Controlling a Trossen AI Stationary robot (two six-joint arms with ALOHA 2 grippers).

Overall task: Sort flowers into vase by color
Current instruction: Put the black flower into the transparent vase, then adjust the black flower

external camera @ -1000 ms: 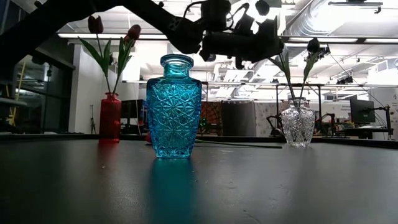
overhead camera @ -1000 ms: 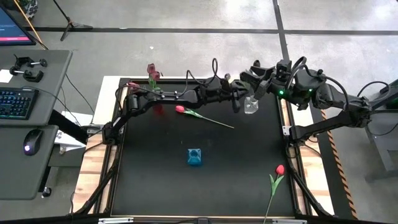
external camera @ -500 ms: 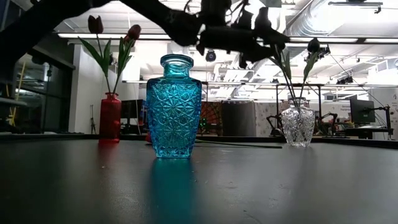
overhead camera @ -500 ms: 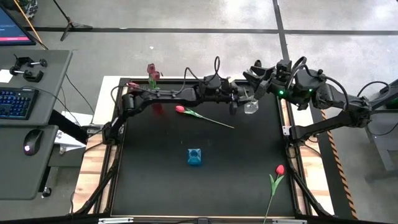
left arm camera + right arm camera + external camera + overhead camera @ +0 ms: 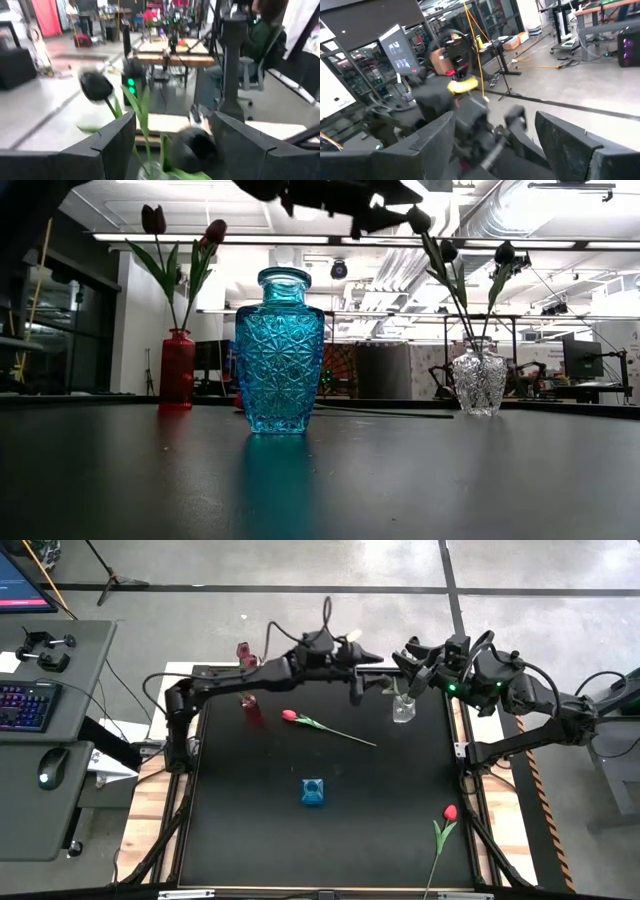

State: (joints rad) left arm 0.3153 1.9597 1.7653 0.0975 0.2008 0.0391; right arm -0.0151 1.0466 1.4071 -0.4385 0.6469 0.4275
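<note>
A clear vase (image 5: pixel 403 710) at the far right of the black mat holds near-black tulips (image 5: pixel 447 250), their stems in its neck. My left gripper (image 5: pixel 368 680) hangs open just left of and above it; its wrist view shows two dark heads (image 5: pixel 96 85) ahead of the spread fingers. A red vase (image 5: pixel 250 710) at the far left holds maroon tulips (image 5: pixel 153 220). A blue vase (image 5: pixel 313 792) stands mid-mat. One red tulip (image 5: pixel 290 716) lies flat on the mat; another (image 5: pixel 450 812) lies at the right edge. My right gripper (image 5: pixel 400 665) waits open, high beside the clear vase.
A desk with keyboard and mouse (image 5: pixel 50 765) stands left of the table. Cables loop over the left arm (image 5: pixel 325 615). The near half of the mat (image 5: pixel 250 850) is bare apart from the blue vase and the tulip at the right edge.
My left gripper has let go of a near-black tulip's stem above the clear vase, then risen and drawn back toward the table's left. The tulip stays in the clear vase, leaning left.
</note>
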